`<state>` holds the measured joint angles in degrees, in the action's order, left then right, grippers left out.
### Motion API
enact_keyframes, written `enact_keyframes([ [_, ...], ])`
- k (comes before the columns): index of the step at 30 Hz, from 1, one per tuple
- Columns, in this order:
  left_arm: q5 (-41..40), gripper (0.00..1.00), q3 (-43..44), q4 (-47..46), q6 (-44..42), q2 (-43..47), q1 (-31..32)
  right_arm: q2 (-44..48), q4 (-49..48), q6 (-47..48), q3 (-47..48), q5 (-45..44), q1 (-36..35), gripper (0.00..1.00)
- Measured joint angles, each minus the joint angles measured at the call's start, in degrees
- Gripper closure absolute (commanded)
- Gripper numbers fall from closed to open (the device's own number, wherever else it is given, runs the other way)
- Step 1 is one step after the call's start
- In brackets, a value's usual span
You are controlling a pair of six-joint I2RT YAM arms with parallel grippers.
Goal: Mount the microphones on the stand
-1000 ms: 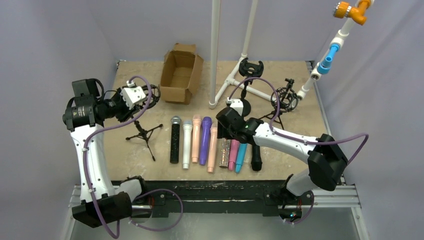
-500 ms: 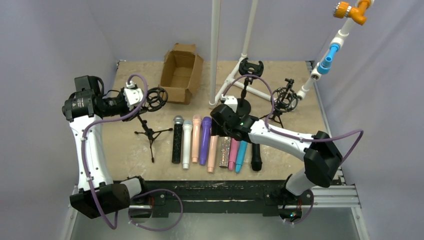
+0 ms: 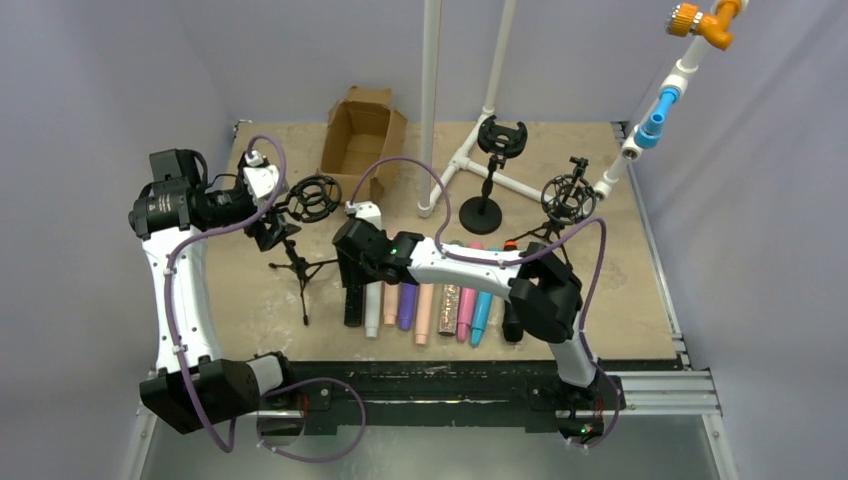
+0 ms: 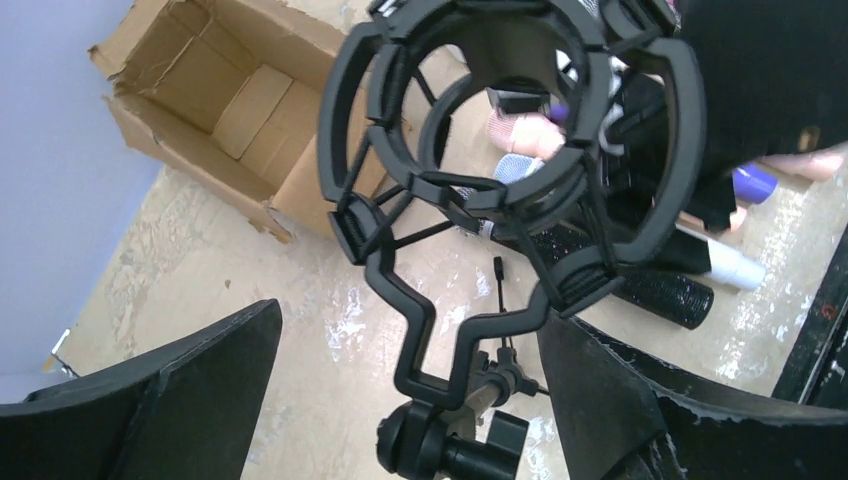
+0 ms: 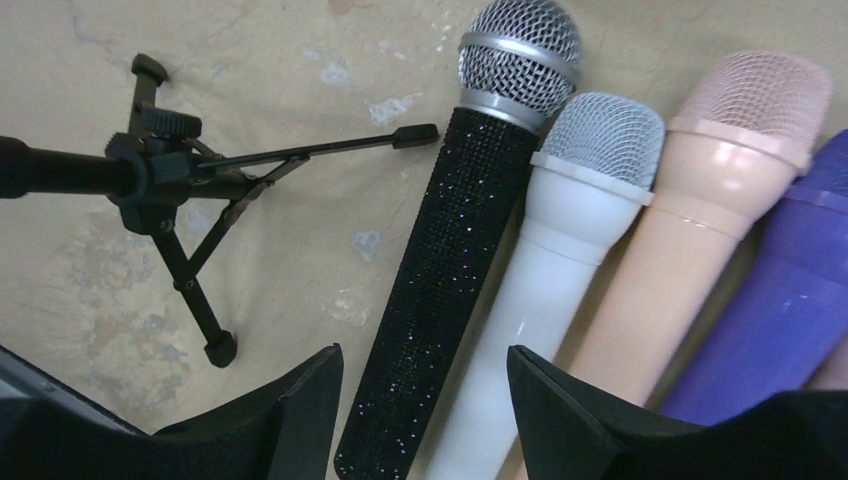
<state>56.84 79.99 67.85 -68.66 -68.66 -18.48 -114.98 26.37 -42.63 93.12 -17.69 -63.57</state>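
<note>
Black fingers of right claw (image 5: 420, 372) are hanging released, straddling the black mic (image 5: 455, 240), which is lying flat at the row's left end. White mic (image 5: 575, 250) is lying right against it, so closing risks pinching both or rolling one away. Left claw (image 4: 408, 325) is also sitting released around the stand (image 4: 430, 450) neck under the mount (image 4: 350, 130). Ungripped, the stand may tip during insertion.

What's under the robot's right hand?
The black glitter microphone lies on the table right under the open right gripper, with the white microphone beside it. From above, the right arm hides their heads.
</note>
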Motion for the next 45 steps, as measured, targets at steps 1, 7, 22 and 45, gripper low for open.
enact_keyframes([
  [1, 0.1, 0.00, -0.1, -0.7, 1.1, 0.1, -0.1, -1.2, 0.1, 0.0, 0.7, 0.5, -0.4, 0.35],
  [7, 0.5, 0.00, -0.2, -5.4, 10.2, 2.5, -1.0, -4.6, 0.3, 0.1, 2.1, 0.9, -0.5, 0.36],
  [22, -4.6, 0.00, -0.9, -24.9, 56.5, 10.8, -1.7, -12.8, 0.6, 0.1, 10.1, 1.2, -0.4, 0.38],
  [45, -5.3, 0.00, 11.0, -12.0, 57.5, 6.1, -1.8, -14.7, 1.6, -0.5, 10.6, 2.5, -0.6, 0.88],
])
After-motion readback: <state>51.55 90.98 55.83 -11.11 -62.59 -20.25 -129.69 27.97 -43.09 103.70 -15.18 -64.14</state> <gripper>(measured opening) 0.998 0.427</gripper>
